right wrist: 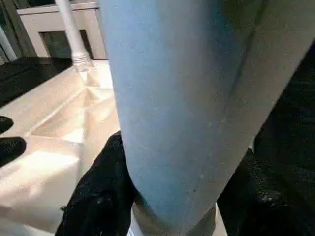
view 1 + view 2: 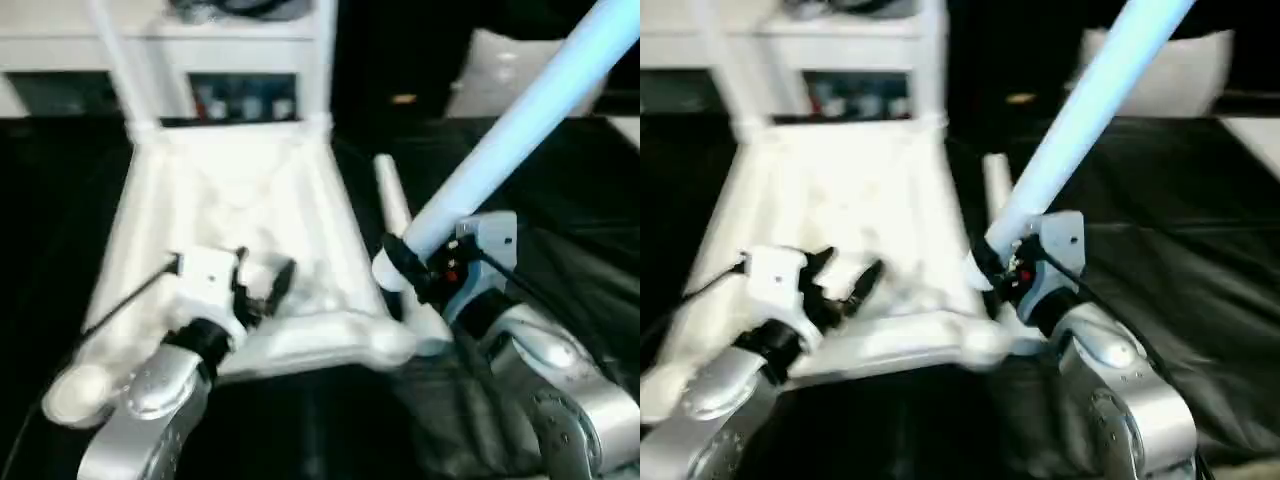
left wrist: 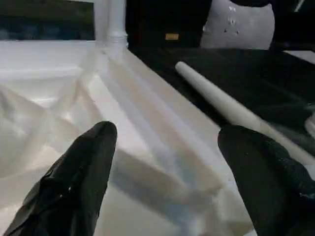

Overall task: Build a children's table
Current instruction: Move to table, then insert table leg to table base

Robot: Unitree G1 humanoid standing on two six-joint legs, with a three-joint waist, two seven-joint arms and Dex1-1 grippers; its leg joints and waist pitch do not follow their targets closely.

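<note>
**Leg held beside the upturned top**

Your table top (image 2: 240,190) lies underside up on the dark worktop (image 2: 1200,260), two legs (image 2: 120,60) already standing. Your right end effector (image 2: 405,262) clamps another leg (image 2: 520,125); a loose leg (image 3: 221,101) lies alongside. Your left end effector (image 2: 262,285) hovers spread over the top.

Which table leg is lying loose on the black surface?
The leg lying flat right of the tabletop. Two others stand in the far sockets; the right gripper holds the fourth.

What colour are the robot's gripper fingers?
Black; the left gripper's fingers show it best, in the left wrist view.
</note>
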